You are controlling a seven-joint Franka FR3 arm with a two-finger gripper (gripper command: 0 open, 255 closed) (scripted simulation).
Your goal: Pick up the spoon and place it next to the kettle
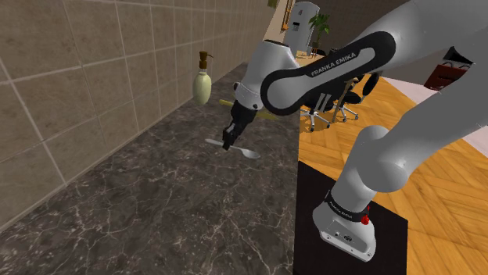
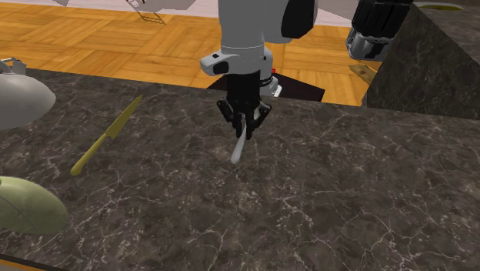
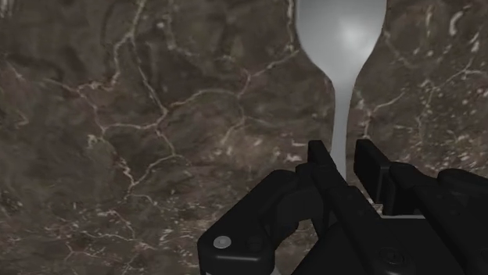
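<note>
My black gripper (image 1: pixel 232 139) is open around the handle of a pale grey spoon (image 1: pixel 249 153) over the dark marble counter. In the second exterior view the gripper (image 2: pixel 246 125) points down and the spoon (image 2: pixel 238 150) slants below it, bowl end close to the counter; I cannot tell whether it touches. The wrist view shows the fingers (image 3: pixel 319 156) open on either side of the thin handle, with the spoon bowl (image 3: pixel 342 35) beyond the gripper (image 3: pixel 342 160). A pale grey rounded body (image 2: pixel 17 98), cut off at the second exterior view's left edge, may be the kettle.
A yellow knife (image 2: pixel 106 136) lies on the counter (image 2: pixel 346 192) to the second exterior view's left of the spoon. A pale green soap bottle (image 1: pixel 202 82) stands by the tiled wall. The counter edge drops to a wooden floor (image 1: pixel 438 195) beside the black stand (image 1: pixel 313 226).
</note>
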